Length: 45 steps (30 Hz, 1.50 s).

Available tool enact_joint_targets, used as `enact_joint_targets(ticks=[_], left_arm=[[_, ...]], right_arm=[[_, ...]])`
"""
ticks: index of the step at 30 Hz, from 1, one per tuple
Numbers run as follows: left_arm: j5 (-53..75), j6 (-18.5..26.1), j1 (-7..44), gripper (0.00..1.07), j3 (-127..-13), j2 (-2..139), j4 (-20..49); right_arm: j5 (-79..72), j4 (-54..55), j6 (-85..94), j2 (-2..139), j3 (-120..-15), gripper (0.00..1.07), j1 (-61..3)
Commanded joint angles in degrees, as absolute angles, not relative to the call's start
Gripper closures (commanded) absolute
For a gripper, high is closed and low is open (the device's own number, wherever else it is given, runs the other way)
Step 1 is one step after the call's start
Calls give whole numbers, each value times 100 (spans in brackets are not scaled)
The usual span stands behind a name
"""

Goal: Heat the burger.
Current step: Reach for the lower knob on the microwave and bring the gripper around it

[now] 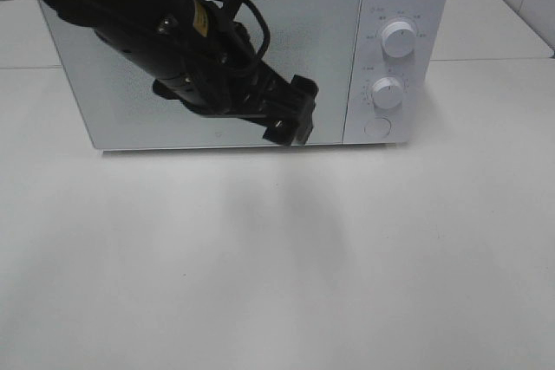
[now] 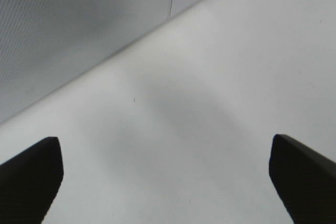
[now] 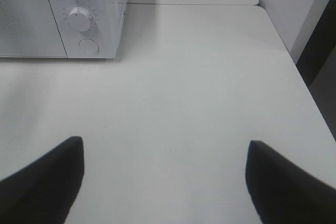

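The burger is out of view. A white microwave [image 1: 260,49] stands at the back of the table with its door closed; it also shows in the left wrist view [image 2: 79,24] and the right wrist view [image 3: 31,19]. My left gripper [image 1: 295,119] hangs just in front of the door's lower right part. Its fingers are spread wide in the wrist view [image 2: 165,142], open with only bare table between them. My right gripper [image 3: 165,148] is outside the exterior high view. It stands open above the table to the right of the microwave, holding nothing.
The microwave's control panel carries an upper knob [image 1: 397,38], a lower knob [image 1: 387,92] and a round button [image 1: 378,126]. The white table [image 1: 277,266] stretches in front. Its right edge [image 3: 294,66] drops off beside a wall.
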<state>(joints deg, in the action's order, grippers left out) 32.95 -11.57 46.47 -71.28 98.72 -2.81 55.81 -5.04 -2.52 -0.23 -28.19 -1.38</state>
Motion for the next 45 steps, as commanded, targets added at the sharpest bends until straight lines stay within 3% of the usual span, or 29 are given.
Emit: enact_joint_targets(ticks=[1, 3, 8, 15, 18, 19, 22, 24, 26, 27, 30, 32, 33, 35, 36, 38, 39, 41, 45], left_arm=[[3741, -1180, 4670, 7, -7168, 9729, -235], [4927, -1192, 4647, 7, -7168, 9597, -195], [5741, -1169, 4629, 7, -7168, 9540, -218], [6280, -1175, 4561, 7, -7133, 9540, -355], [6440, -1140, 4246, 7, -7002, 9534, -252], [6509, -1106, 3925, 7, -6870, 9517, -189], [6515, -1049, 3753, 7, -6784, 9488, -115], [6434, -630, 3065, 7, -6423, 9185, 413], [6440, -487, 2865, 7, -6325, 9070, 567], [6440, -264, 2447, 7, -6131, 8829, 802], [6440, -166, 2229, 7, -6028, 8675, 911], [6440, 109, 1427, 7, -5661, 8050, 1066], [6440, 109, 1427, 7, -5661, 8050, 1066], [6446, 292, 814, 7, -5323, 7546, 1089], [6446, 292, 814, 7, -5323, 7546, 1089], [6457, 470, 109, 7, -5013, 7047, 1169], [6457, 470, 109, 7, -5013, 7047, 1169], [6348, 470, -413, 7, -4704, 6503, 1409], [6280, 504, -647, 7, -4418, 6016, 1484]], right_arm=[[5506, -516, -166, -223, -2802, 31, -120], [5506, -516, -166, -223, -2802, 31, -120], [5506, -516, -166, -223, -2802, 31, -120], [5506, -516, -166, -223, -2802, 31, -120], [5506, -516, -166, -223, -2802, 31, -120], [5506, -516, -166, -223, -2802, 31, -120], [5506, -516, -166, -223, -2802, 31, -120], [5506, -516, -166, -223, -2802, 31, -120], [5506, -516, -166, -223, -2802, 31, -120], [5506, -516, -166, -223, -2802, 31, -120], [5506, -516, -166, -223, -2802, 31, -120], [5506, -516, -166, -223, -2802, 31, -120], [5506, -516, -166, -223, -2802, 31, -120], [5506, -516, -166, -223, -2802, 31, -120], [5506, -516, -166, -223, -2802, 31, -120], [5506, -516, -172, -223, -2802, 31, -120], [5506, -516, -172, -223, -2802, 31, -120], [5506, -516, -172, -223, -2802, 31, -120], [5506, -516, -172, -223, -2802, 31, -120]])
